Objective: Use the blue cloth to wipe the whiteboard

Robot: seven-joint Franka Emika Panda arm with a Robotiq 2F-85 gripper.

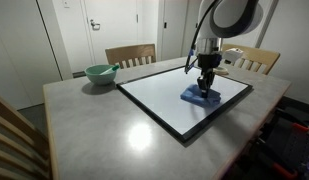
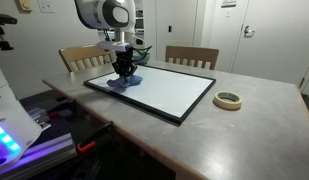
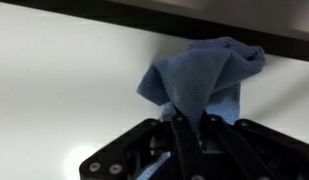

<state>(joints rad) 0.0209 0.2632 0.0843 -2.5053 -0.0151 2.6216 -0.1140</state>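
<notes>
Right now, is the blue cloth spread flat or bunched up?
Bunched: in the wrist view the blue cloth puckers in folds, pinched by the end effector.

Nothing legible shows in any view: no text, label, brand, number or sign can be read.

Blue cloth (image 3: 204, 78), white whiteboard (image 1: 164, 98) (black frame), green bowl (image 1: 100, 74).
</notes>
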